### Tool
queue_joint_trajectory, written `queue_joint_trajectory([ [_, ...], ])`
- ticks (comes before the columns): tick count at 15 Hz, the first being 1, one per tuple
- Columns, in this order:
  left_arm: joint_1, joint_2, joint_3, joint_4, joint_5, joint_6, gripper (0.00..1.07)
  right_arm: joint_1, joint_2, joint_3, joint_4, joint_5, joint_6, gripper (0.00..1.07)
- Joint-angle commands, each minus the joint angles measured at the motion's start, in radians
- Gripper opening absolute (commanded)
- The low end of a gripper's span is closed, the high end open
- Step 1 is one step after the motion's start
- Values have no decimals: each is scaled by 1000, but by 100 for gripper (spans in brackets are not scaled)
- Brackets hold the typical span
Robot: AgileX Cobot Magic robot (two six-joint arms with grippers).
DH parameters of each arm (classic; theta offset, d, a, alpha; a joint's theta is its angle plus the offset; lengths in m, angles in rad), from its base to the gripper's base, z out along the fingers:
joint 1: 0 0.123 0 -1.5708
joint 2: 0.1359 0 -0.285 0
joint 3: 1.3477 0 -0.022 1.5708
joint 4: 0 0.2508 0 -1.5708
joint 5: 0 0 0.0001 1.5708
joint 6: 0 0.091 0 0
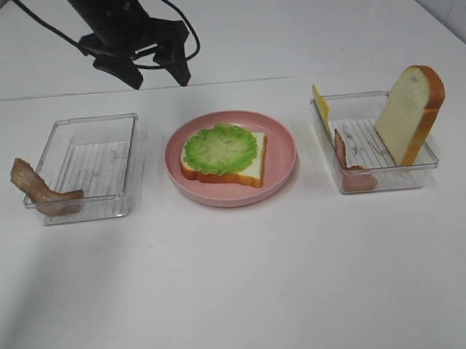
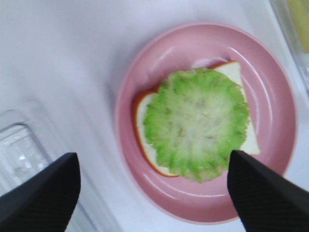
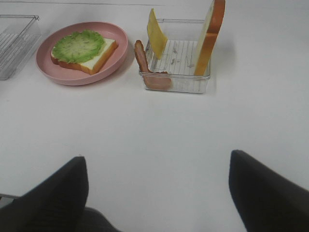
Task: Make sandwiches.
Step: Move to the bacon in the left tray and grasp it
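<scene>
On the round pink plate [image 1: 282, 144] [image 2: 273, 92] [image 3: 120, 46] lies the sandwich as it stands: one white bread slice [image 1: 253, 173] [image 2: 236, 72] [image 3: 104, 50] with a green lettuce leaf [image 1: 219, 148] [image 2: 198, 123] [image 3: 77, 44] on top. My left gripper [image 1: 160, 78] [image 2: 154, 162] hangs open above and behind the plate, empty. My right gripper [image 3: 157, 162] is open over bare table in front of the right bin, out of the high view. That bin holds an upright bread slice [image 1: 410, 112] [image 3: 208, 41], a yellow cheese slice [image 1: 321, 106] [image 3: 156, 33] and a bacon strip [image 1: 345, 164] [image 3: 142, 58].
The clear right bin [image 1: 422, 163] [image 3: 205, 82] stands right of the plate. A clear left bin [image 1: 129, 161] [image 3: 14, 46] stands left of it, with a bacon strip [image 1: 36, 186] hanging over its front left corner. White table [image 1: 240, 285] spreads in front.
</scene>
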Motion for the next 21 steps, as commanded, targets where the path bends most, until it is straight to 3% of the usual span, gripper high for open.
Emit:
queue_joint_trajectory([
  [1,-1,-97,-4,164,77,-121,76,-7,-15,4,4,-8,-5,77],
  [5,11,-190,-4,224,77,-136,74,-7,-15,4,4,-8,-5,77],
  [9,94,-309,30,218,77,-163,74,-7,-15,4,4,-8,-5,77],
  [12,155,-441,226,225,76,-147,74,-7,-15,4,4,-8,-5,77],
  [13,192,-524,381,237,75,-131,74,-7,-15,4,4,-8,-5,77],
  [17,256,-593,588,241,58,-122,74,-7,-15,4,4,-8,-5,77],
  [20,260,-610,721,237,-8,-122,74,-7,-15,4,4,-8,-5,77],
  [21,259,-610,815,221,-95,-122,74,-7,-15,4,4,-8,-5,77],
])
